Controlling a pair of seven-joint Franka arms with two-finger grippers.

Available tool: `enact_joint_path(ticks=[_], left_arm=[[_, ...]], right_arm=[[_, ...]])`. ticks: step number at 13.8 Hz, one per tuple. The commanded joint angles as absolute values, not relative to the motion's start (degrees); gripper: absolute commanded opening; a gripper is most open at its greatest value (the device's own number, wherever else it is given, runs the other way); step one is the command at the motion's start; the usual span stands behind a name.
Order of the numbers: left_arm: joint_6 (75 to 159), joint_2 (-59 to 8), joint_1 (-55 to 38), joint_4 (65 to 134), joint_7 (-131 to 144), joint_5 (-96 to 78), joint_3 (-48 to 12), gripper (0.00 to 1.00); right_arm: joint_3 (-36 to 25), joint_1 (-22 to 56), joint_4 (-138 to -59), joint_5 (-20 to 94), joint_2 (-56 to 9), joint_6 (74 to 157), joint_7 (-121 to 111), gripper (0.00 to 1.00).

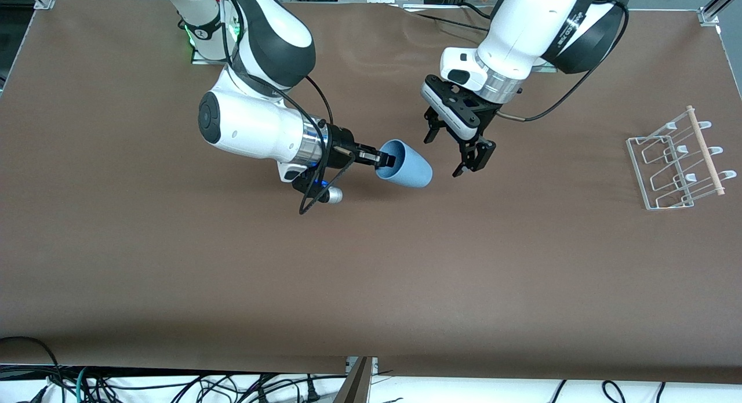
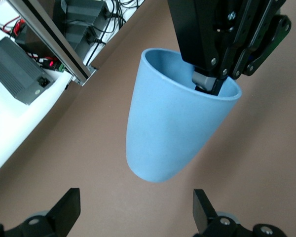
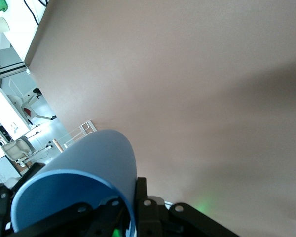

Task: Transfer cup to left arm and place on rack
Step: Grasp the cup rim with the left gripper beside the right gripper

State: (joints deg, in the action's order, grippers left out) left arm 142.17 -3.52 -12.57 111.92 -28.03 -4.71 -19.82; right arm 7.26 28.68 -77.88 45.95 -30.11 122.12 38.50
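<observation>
While our right pincer [image 1: 387,158] grips the cup [image 1: 408,166] rim mid-tabletop, base out, left pincer [image 1: 458,153] gapes beside it for handover.

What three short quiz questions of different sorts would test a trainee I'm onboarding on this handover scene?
1. True or false: the right gripper is shut on the rim of the cup.
2. The left gripper is: A) open, apart from the cup; B) shut on the cup.
3. Toward which arm's end of the table does the rack stand?

Key: 1 true. 2 A. 3 the left arm's.
</observation>
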Motion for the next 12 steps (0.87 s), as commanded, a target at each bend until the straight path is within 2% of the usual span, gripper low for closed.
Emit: enact_joint_path(ticks=[1, 6, 12], left_arm=[[146.2, -5.5, -12.1, 112.3, -30.2, -4.1, -20.5, 1.0], [149.1, -9.7, -13.6, 110.1, -30.1, -4.3, -20.5, 1.0], [149.1, -10.5, -14.3, 108.1, -30.0, -4.7, -20.5, 1.0]], right_arm=[[7.5, 28.7, -76.7, 48.3, -30.2, 121.8, 38.8, 0.0], [7.6, 28.7, -76.7, 49.7, -29.8, 121.3, 38.9, 0.0], [7.6, 28.7, -76.7, 49.8, -29.8, 117.8, 38.8, 0.0]])
